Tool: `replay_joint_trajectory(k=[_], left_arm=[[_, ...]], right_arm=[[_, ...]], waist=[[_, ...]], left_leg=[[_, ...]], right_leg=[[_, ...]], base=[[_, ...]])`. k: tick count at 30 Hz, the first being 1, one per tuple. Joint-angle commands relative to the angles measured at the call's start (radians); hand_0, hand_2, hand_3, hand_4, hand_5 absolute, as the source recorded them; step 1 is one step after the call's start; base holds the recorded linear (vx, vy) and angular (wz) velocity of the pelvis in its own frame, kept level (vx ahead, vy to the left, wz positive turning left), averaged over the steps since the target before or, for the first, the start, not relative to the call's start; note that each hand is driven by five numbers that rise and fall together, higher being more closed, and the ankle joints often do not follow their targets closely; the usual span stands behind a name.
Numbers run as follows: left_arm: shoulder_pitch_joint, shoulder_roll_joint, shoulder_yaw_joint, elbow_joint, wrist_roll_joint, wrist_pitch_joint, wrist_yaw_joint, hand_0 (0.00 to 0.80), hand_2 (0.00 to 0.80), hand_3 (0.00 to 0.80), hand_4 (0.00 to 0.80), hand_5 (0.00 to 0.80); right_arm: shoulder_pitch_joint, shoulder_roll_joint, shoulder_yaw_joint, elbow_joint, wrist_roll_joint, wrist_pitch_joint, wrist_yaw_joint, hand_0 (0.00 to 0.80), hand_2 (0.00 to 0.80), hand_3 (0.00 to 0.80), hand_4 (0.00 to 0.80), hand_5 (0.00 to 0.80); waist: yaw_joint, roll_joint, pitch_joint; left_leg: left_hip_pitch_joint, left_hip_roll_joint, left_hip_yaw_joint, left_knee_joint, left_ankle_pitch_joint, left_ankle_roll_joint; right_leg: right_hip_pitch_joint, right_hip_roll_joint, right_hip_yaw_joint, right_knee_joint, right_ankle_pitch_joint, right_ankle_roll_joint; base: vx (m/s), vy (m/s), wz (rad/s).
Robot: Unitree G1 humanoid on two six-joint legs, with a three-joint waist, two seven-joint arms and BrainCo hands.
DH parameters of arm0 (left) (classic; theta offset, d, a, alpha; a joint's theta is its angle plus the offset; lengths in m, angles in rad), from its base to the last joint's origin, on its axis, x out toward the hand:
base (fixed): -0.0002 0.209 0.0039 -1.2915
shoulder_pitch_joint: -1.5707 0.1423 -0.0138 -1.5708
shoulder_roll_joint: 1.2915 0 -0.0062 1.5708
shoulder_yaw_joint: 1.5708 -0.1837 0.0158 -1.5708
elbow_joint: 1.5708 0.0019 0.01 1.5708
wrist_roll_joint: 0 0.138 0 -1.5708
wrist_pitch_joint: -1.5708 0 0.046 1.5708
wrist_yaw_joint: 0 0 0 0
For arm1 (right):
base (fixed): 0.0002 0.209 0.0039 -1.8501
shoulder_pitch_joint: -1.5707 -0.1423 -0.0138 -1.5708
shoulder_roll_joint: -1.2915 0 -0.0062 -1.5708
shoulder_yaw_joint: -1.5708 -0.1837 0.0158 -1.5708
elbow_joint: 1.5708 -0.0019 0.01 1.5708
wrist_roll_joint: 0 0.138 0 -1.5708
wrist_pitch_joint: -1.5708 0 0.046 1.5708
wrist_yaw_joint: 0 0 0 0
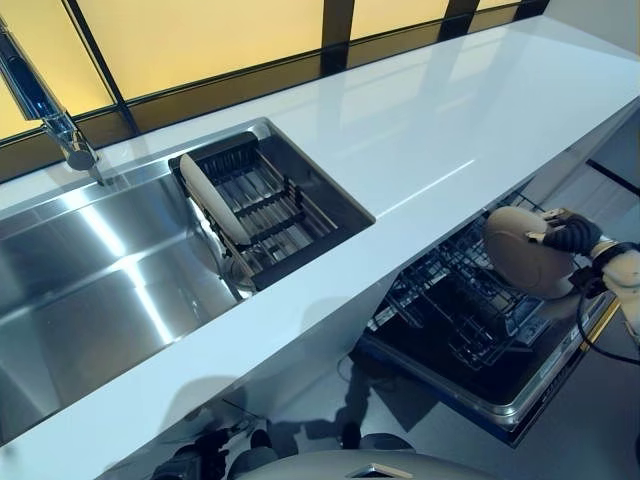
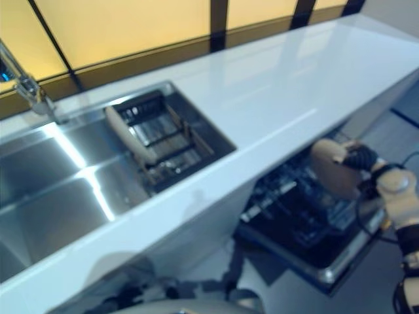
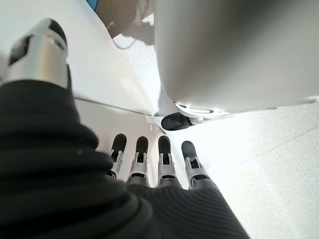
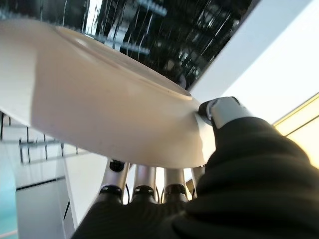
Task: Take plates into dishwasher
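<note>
My right hand (image 1: pixel 572 235) is shut on a beige plate (image 1: pixel 525 250), with its thumb on the upper face and its fingers under the rim, as the right wrist view shows (image 4: pixel 99 99). It holds the plate tilted above the pulled-out dark wire rack of the open dishwasher (image 1: pixel 460 310), below the counter edge. A second plate, white and standing on edge (image 1: pixel 212 200), rests in the dark drying rack (image 1: pixel 290 215) set in the sink. My left hand (image 3: pixel 149 159) shows in its wrist view and dimly in the left eye view, hanging low with straight fingers and holding nothing.
The white counter (image 1: pixel 430 130) runs from front left to back right, overhanging the dishwasher. A steel sink (image 1: pixel 90 290) with a tap (image 1: pixel 40 105) lies at the left. The dishwasher door (image 1: pixel 500 405) lies open over the floor.
</note>
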Motion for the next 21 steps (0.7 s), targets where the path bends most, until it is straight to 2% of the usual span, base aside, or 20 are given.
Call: replay_joint_trajectory(k=[1, 14, 21], left_arm=[[-0.051, 0.026, 0.016, 0.022, 0.011, -0.016, 0.000, 0.000, 0.000, 0.000, 0.000, 0.000], [-0.056, 0.027, 0.001, 0.011, 0.002, -0.027, -0.014, 0.000, 0.000, 0.000, 0.000, 0.000], [-0.065, 0.019, 0.008, -0.002, -0.097, -0.047, -0.017, 0.000, 0.000, 0.000, 0.000, 0.000]], right_arm=[[-0.051, 0.034, 0.023, 0.001, -0.027, -0.050, -0.012, 0.800, 0.800, 0.800, 0.800, 0.800], [-0.084, 0.157, 0.099, 0.107, -0.057, -0.026, -0.033, 0.800, 0.800, 0.800, 0.800, 0.800], [-0.109, 0.204, 0.123, 0.222, -0.073, -0.026, -0.052, 0.800, 0.800, 0.800, 0.800, 0.800]], waist=[[0.044, -0.051, -0.003], [0.078, -0.035, 0.006], [0.101, -0.024, 0.011]], left_leg=[[0.065, -0.011, -0.012, -0.001, -0.080, 0.029], [0.060, -0.013, -0.034, 0.000, -0.076, 0.028], [0.058, -0.013, -0.051, 0.000, -0.075, 0.027]], right_leg=[[-0.033, -0.052, 0.007, 0.016, 0.067, 0.074], [-0.024, -0.061, -0.017, 0.017, 0.060, 0.071], [-0.017, -0.064, -0.033, 0.016, 0.056, 0.069]], base=[[0.000, 0.000, 0.00], [0.000, 0.000, 0.00], [0.005, -0.014, 0.10]])
